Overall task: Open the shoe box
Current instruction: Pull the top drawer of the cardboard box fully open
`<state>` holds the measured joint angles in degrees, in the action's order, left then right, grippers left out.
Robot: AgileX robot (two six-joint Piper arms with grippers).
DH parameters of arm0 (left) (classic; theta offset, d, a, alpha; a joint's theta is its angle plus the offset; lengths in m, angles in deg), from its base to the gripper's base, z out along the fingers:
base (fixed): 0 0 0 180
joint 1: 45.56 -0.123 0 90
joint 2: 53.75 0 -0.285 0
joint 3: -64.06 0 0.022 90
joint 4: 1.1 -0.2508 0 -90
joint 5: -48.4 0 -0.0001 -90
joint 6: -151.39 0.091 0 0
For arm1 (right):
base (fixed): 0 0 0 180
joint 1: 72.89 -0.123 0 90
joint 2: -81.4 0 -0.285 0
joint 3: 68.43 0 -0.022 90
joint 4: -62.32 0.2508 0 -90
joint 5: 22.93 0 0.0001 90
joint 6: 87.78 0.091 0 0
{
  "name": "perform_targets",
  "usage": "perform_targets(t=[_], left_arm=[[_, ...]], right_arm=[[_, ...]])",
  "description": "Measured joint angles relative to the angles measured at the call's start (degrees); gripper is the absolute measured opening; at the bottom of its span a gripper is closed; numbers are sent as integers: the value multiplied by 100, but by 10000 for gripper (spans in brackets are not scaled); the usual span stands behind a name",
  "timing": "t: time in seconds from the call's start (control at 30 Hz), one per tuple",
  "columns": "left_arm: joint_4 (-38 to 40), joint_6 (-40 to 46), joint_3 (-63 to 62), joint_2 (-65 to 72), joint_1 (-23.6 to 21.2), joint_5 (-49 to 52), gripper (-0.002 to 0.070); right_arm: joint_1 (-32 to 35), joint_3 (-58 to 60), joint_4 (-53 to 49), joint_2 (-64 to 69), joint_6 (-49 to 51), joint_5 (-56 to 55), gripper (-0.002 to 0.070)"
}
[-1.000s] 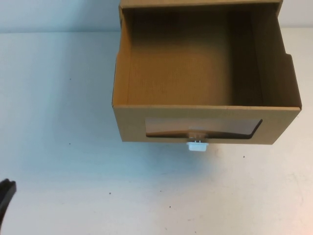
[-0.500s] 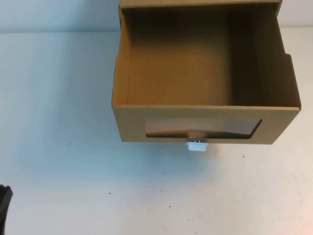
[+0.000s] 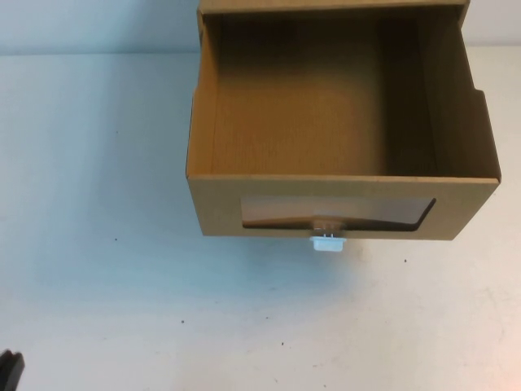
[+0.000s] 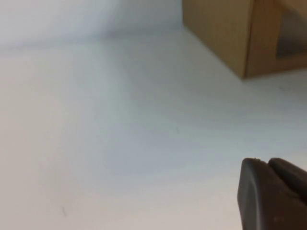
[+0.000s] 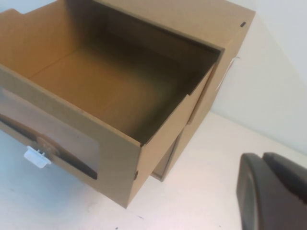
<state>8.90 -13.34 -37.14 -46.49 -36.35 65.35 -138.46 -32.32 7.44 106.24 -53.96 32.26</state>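
Slipping lower into the near-left corner of the high view over the past second, the left tool (image 3: 10, 371) is clenched on nothing, well apart from the work. On the pale desk (image 3: 98, 163), the shoe box (image 5: 192, 21) stands at the far side, its drawer (image 3: 326, 114) drawn well out and bare inside; the opening looks done. Its white pull tab (image 3: 328, 243) hangs free. The right tool (image 5: 263, 160), clenched and empty, hovers off the box's right front corner. Nothing stands in the way.
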Motion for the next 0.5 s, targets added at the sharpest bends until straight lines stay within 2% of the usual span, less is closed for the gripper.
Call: perform_targets(t=[0.17,0.5], left_arm=[[-541,-586,0,0,0,483,-6],[-745,-661,0,-7,0,531,-6]], right_arm=[[0,0,9,0,0,0,-13],[0,0,9,0,0,0,-13]])
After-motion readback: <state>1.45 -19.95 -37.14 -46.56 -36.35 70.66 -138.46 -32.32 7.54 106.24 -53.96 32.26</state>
